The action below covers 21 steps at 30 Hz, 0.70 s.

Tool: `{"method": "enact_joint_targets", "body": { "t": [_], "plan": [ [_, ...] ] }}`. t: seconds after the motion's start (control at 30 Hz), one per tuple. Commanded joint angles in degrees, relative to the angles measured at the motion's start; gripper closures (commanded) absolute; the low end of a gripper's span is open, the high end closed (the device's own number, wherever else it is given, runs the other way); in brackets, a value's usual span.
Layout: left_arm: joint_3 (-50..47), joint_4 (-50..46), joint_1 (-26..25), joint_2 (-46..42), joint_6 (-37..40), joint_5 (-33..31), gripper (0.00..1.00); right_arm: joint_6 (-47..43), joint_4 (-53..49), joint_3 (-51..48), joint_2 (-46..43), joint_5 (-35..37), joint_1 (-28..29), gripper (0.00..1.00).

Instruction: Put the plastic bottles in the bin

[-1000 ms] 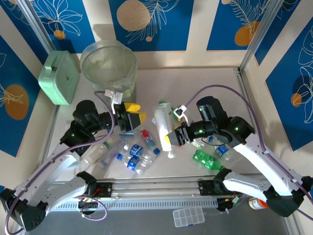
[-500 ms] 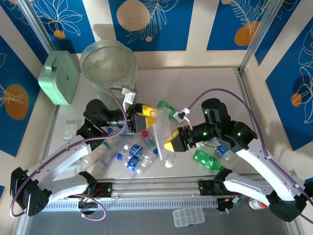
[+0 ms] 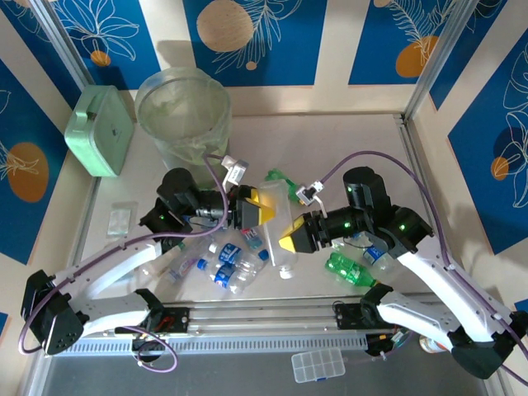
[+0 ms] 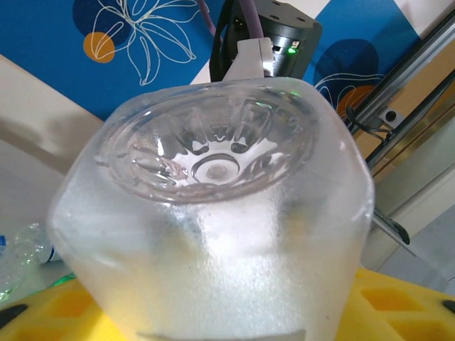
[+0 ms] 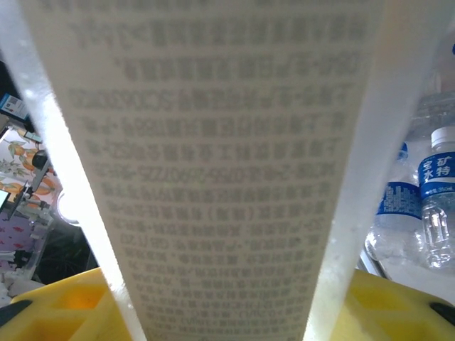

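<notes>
Pinching one frosted bottle (image 4: 213,234) in right fingers (image 5: 64,312), left fingers (image 4: 405,309) around its base, grip unclear, one bin (image 3: 181,140)

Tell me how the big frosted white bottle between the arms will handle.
The big frosted translucent plastic bottle looks empty, so it is probably light. Its see-through walls look thin and may dent under the jaws. Its rounded-square body seems unlikely to roll far.

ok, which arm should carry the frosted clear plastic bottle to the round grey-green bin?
Left. The left gripper sits at the far end of the bottle, nearer the bin; the right gripper holds the near end.
</notes>
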Motion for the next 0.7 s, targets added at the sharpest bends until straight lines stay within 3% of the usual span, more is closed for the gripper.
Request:
{"method": "enact_joint_targets", "body": {
  "t": [0.0,0.2,0.33,0.43,0.57,0.67],
  "plan": [
    [2.3,-1.2,-1.0,0.5,4.0,2.1,0.48,-0.4,0.3,-0.9,0.8,-0.1,-1.0,0.45],
    [2.4,1.9,-1.0,1.7,2.7,3.0,0.54,-1.2,0.8,-1.1,1.6,0.5,-1.1,0.39],
    [2.3,2.3,-1.0,1.8,2.9,2.9,0.54,-1.8,0.0,-0.9,1.5,2.4,-1.2,0.19],
    [2.5,0.3,-0.5,1.5,4.5,1.4,0.56,-2.7,-1.6,-0.4,1.0,5.7,-1.3,0.09],
    [3.7,-8.8,2.1,-1.0,10.6,-5.2,0.65,-2.6,-2.5,-0.6,-2.7,15.6,-2.3,0.06],
    [5.8,-18.3,3.9,-3.9,17.9,-14.6,0.81,-2.2,-1.8,-1.6,-6.2,22.1,-3.8,0.07]
  ]
}}
